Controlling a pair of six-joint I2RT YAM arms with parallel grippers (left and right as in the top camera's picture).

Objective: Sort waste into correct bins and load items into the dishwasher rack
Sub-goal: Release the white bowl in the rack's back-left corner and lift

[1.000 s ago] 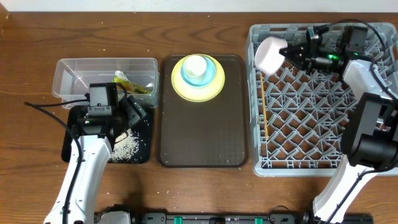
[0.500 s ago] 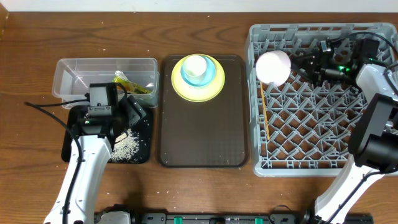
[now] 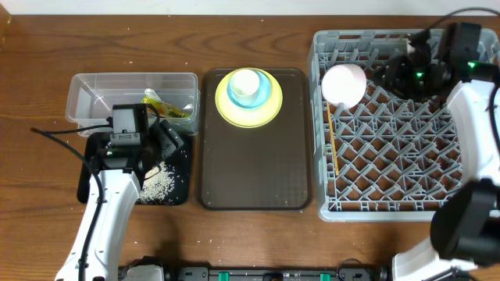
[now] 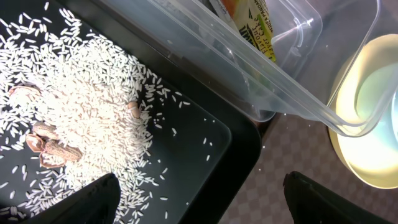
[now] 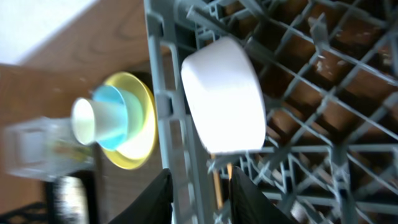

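Wooden tabletop (image 3: 47, 47) filling the view, and on its right side the grey dishwasher rack (image 3: 375, 209) is taking up the most room. The white bowl (image 3: 344, 84) is sitting upside down in the rack's far left corner, among the pegs. The chopsticks (image 3: 332, 148) are lying along the rack's left wall, their long axis running front to back.

The right pincer (image 5: 198, 183) is hovering just right of that bowl with its fingers parted and nothing between them. The bowl is standing clear of it.

Over on the left, the left pincer (image 4: 200, 186) is hanging wide open and empty above the black tray (image 3: 180, 160), where the rice grains (image 3: 158, 182) are lying scattered. Beside it the snack wrapper (image 3: 168, 107) is resting inside the clear tub (image 3: 101, 90).

Now the part that matters: the small white cup (image 3: 246, 80) is sitting in the light blue bowl (image 3: 255, 100) on the yellow plate (image 3: 225, 109), at the far end of the brown serving tray (image 3: 250, 172). That stack is lying to the left of the right pincer, beyond the rack's left wall, at about the same depth on the tabletop. The left arm looks a little nearer to it. But the rack is on the right arm's side, so I'm expecting that arm to go back to the white bowl.
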